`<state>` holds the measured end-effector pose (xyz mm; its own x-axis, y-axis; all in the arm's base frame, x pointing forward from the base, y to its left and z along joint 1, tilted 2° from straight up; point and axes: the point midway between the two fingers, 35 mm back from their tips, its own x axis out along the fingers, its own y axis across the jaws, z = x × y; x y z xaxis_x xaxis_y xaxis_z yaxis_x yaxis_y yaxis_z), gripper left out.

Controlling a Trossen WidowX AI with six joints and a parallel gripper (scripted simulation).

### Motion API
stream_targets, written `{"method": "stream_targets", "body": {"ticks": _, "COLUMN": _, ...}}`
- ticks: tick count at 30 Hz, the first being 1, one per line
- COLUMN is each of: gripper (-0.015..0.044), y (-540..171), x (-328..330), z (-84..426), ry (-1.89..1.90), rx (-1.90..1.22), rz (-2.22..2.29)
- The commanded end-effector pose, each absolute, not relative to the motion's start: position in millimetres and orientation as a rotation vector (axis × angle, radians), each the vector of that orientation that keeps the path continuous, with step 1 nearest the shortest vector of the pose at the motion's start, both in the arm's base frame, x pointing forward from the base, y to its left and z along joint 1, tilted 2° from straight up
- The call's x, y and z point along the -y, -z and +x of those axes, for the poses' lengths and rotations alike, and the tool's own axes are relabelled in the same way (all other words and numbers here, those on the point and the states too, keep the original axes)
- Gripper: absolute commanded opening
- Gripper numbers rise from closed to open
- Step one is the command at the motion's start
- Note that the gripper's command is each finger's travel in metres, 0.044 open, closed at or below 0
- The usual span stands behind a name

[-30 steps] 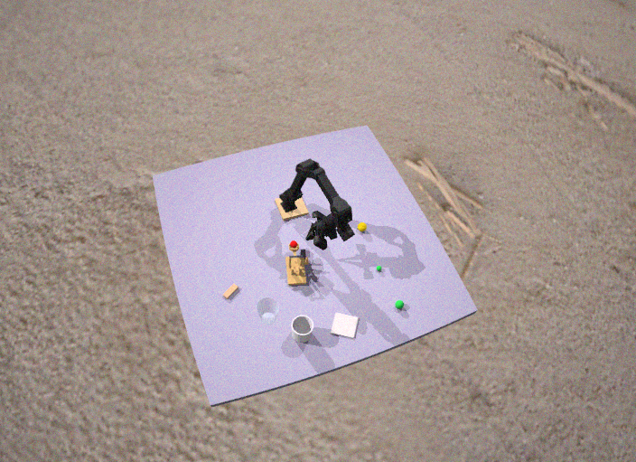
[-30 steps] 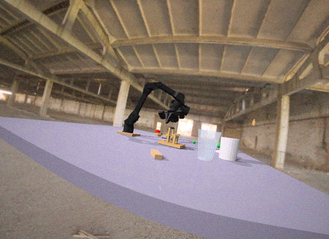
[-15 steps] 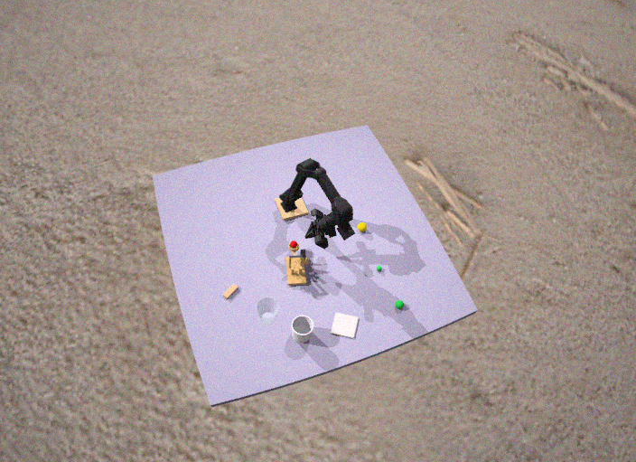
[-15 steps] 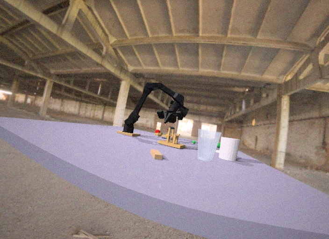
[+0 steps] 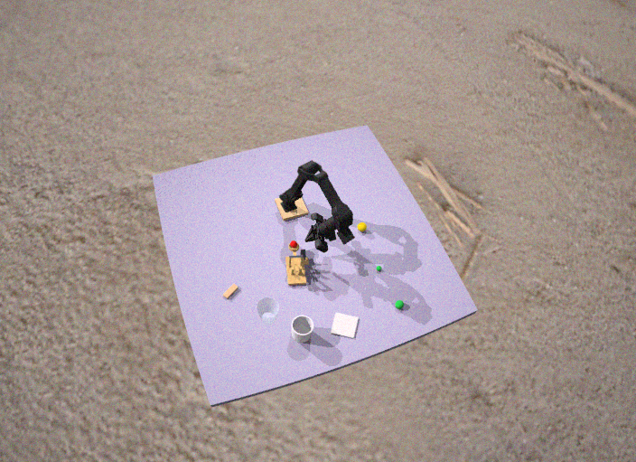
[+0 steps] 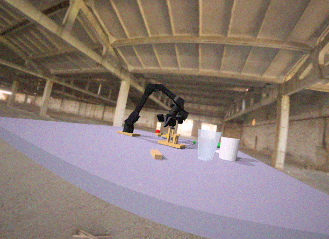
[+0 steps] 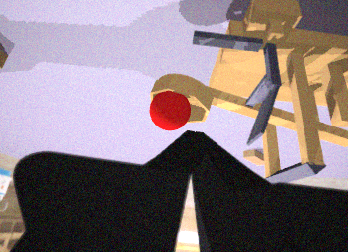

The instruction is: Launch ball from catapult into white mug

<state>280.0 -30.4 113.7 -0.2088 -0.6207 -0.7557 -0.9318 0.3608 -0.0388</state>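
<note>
The red ball (image 5: 293, 244) (image 6: 157, 131) (image 7: 170, 111) sits in the cup at the end of the catapult's arm, on the side toward the robot base. The wooden catapult (image 5: 296, 278) (image 6: 171, 144) (image 7: 304, 120) stands upright, with its arm low. The white mug (image 5: 302, 334) (image 6: 229, 149) stands upright beyond the catapult's other end, slightly to one side in the top view. My gripper (image 5: 307, 238) (image 6: 165, 126) (image 7: 193, 139) is shut and empty. It hangs above the table near the catapult and its cup end. In the wrist view its tips appear just below and right of the ball; no contact shows.
A clear glass (image 5: 267, 309) (image 6: 209, 145) stands beside the mug. A wooden block (image 5: 230, 291) (image 6: 156, 154) lies off the catapult's side. A white square tile (image 5: 345, 325), a yellow ball (image 5: 361, 226), a small green ball (image 5: 378, 268) and a larger green ball (image 5: 398, 305) lie on the other side.
</note>
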Motion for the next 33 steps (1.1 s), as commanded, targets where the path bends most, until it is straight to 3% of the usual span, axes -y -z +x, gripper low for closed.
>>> {"method": "stream_targets", "body": {"ticks": 1, "gripper": 0.0000, "y": -105.8, "x": 30.9, "z": 279.6, "ry": -0.577, "rx": -1.938, "rz": -1.355}}
{"method": "stream_targets", "body": {"ticks": 33, "gripper": 0.0000, "y": -53.3, "x": 30.4, "z": 279.0, "ry": -0.593, "rx": -1.965, "rz": -1.358}}
